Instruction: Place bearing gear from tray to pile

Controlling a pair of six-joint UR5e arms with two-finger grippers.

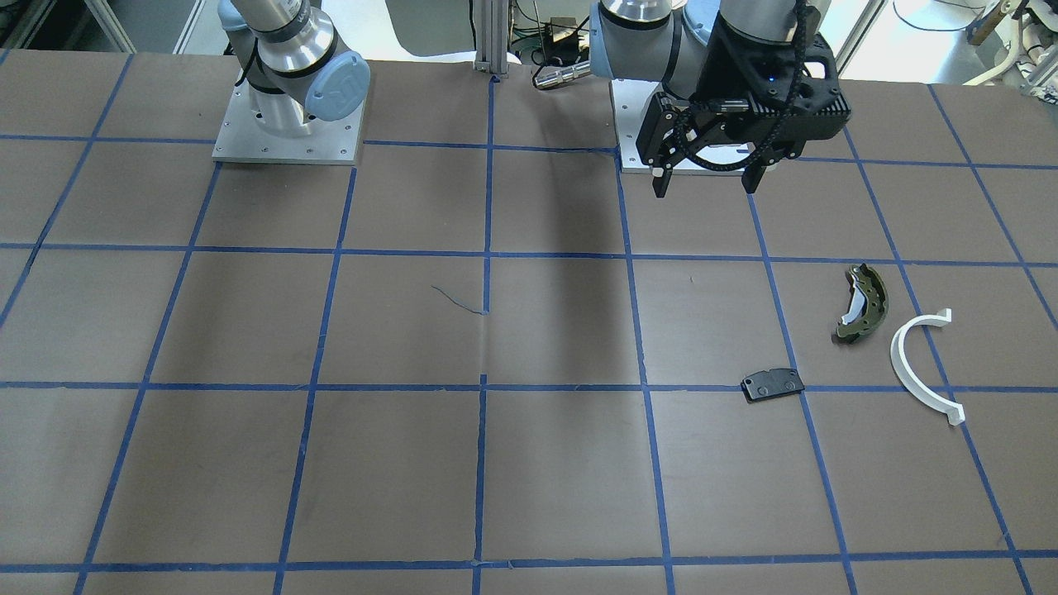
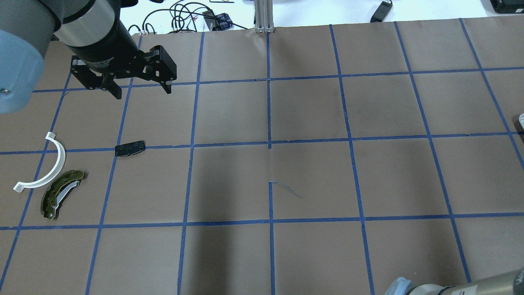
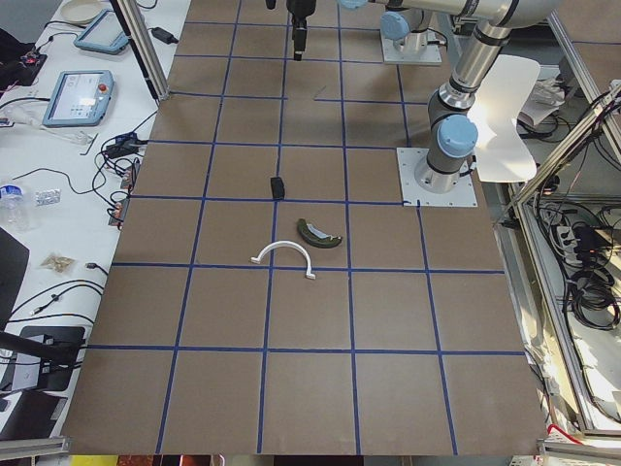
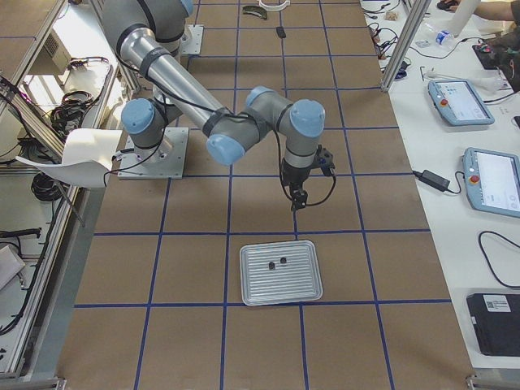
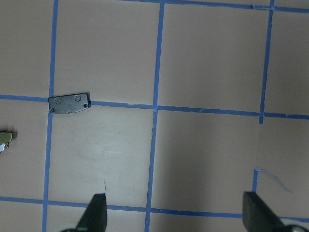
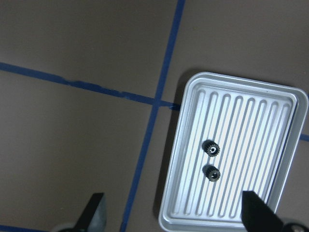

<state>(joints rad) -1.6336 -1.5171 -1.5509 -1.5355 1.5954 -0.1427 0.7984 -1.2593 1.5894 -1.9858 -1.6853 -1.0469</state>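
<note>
Near tray, R hand wide open, empty

The brake shoe is cut off at 9 o'clock in the left wrist view, only its tip showing. A finger of the right gripper hides the 5 o'clock corner of the tray.

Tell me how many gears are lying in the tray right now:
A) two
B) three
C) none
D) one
A: the right wrist view shows one gear and a second gear lying close together on the ribbed tray, with nothing else in it.
</note>
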